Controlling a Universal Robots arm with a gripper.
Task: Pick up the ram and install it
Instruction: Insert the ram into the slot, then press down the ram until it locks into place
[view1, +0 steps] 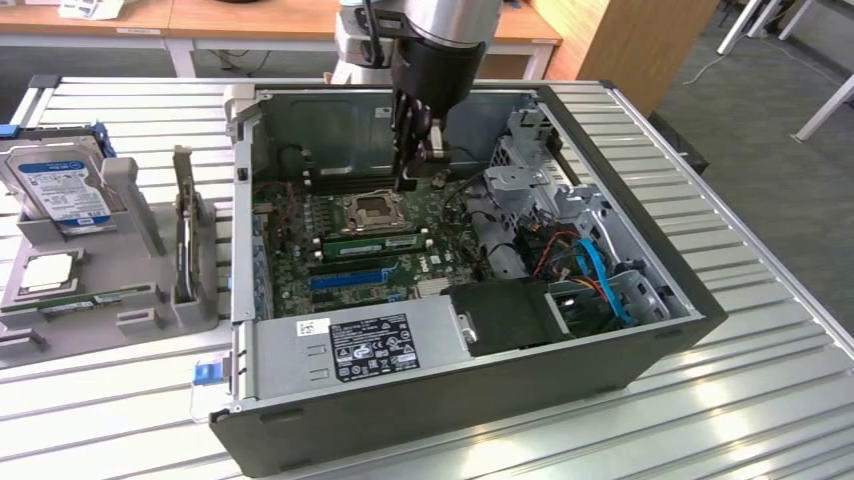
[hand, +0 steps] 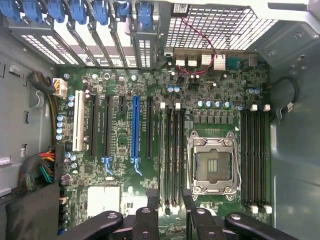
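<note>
Inside open computer case (view1: 441, 405), arm (view1: 441, 50) reaches straight down; tool (view1: 416, 172) spread, empty, over motherboard (view1: 447, 262) near CPU socket (view1: 370, 210).

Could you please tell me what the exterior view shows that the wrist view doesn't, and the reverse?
The exterior view adds the hard drive in the gray rack beside the computer case, plus the labelled power supply. The wrist view adds the white slot and the blue-clipped rear brackets. Both share the green motherboard, the processor socket, the blue slot and the open gripper.
</note>
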